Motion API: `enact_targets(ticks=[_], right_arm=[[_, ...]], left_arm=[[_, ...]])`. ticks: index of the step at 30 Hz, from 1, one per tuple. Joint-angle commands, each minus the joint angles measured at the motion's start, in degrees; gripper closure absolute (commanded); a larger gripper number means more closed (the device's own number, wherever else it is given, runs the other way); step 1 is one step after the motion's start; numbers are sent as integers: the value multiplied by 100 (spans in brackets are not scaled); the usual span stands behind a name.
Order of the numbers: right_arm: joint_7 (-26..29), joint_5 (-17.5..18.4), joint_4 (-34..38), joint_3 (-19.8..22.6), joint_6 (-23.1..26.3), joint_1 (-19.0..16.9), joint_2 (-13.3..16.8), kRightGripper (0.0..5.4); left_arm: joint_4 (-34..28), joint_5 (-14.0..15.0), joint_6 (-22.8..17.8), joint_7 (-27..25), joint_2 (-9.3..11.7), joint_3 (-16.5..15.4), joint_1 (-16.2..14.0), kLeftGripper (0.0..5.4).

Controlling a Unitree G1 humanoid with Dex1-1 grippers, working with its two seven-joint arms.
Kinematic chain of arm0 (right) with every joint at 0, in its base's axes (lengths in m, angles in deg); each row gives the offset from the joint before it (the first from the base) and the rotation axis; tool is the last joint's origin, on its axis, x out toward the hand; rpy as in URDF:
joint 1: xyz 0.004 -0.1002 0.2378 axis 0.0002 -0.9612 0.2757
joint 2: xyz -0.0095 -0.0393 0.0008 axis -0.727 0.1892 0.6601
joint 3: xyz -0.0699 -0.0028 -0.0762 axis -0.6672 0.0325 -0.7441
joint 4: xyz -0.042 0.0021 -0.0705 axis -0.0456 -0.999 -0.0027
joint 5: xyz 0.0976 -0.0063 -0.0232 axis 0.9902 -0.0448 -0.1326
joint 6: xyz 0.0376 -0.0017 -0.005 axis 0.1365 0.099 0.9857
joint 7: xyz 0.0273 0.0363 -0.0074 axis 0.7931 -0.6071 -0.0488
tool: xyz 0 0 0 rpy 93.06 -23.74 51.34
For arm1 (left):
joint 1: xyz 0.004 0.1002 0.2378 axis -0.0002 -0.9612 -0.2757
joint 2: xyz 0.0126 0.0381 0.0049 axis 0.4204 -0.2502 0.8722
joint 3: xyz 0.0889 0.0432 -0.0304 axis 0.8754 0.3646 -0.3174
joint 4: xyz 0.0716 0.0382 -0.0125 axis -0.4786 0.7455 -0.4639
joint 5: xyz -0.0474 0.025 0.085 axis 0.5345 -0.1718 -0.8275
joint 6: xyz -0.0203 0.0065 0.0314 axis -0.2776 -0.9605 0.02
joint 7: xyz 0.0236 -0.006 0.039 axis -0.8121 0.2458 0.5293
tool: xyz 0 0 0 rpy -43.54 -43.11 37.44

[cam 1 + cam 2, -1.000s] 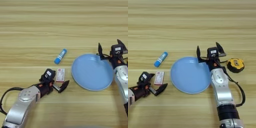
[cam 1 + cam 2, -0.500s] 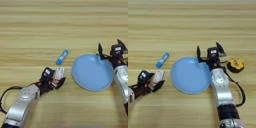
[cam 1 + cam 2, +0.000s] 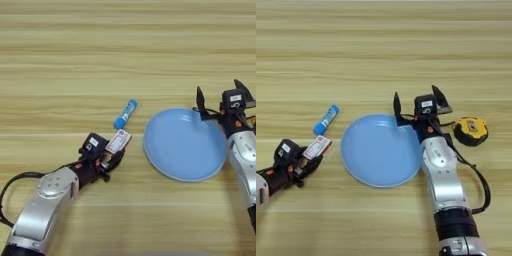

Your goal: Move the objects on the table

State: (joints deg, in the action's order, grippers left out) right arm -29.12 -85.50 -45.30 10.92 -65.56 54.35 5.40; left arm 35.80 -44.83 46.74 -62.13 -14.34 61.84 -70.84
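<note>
Pale wood with long grain stripes is filling both views as the tabletop [image 3: 125, 45], carrying a handful of small things.

Low on the left side, the left hand [image 3: 111, 155] is reaching in from the near corner, its silver forearm lying along the wood. It is gripping the flat red-and-white box [image 3: 118, 141] between its two black fingers; the box is tilting up and away from the hand, its far end pointing toward the blue tube. Just beyond the box, the blue tube with a white label [image 3: 125, 113] is lying on the wood at a slant — apart from the box, close to it, and left of the plate.

A large round blue plate [image 3: 363, 160] is sitting near the middle of the tabletop. The right hand [image 3: 418, 106] is hovering at the plate's far right rim with its fingers spread wide, one finger over the rim and the other out to the right — nothing is between them. To the right of that hand, the yellow-and-black tape measure [image 3: 471, 130] is resting on the wood, well clear of the plate, showing only in the right eye view.
</note>
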Motion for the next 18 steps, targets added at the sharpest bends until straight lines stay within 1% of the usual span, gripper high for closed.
enact_targets(ticks=[1, 10, 14, 16, 18], right_arm=[[-42, -9, -29, 27, -25, 100, -5, 0], [-42, -9, -49, 37, -37, 103, 2, 0], [-40, -10, -56, 36, -39, 107, 3, 0], [-36, -14, -78, 28, -43, 113, -1, 0], [-31, -15, -92, 25, -48, 114, 0, 0]], left_arm=[[144, -101, -86, 17, 27, 55, -71, 334], [53, -81, 21, 72, -4, 24, -27, 337], [-533, -4, 5, 61, 58, -42, -52, 337], [-841, 112, -26, 55, 33, -121, 16, 337], [-1126, 191, -69, 27, -4, -95, 45, 337]])
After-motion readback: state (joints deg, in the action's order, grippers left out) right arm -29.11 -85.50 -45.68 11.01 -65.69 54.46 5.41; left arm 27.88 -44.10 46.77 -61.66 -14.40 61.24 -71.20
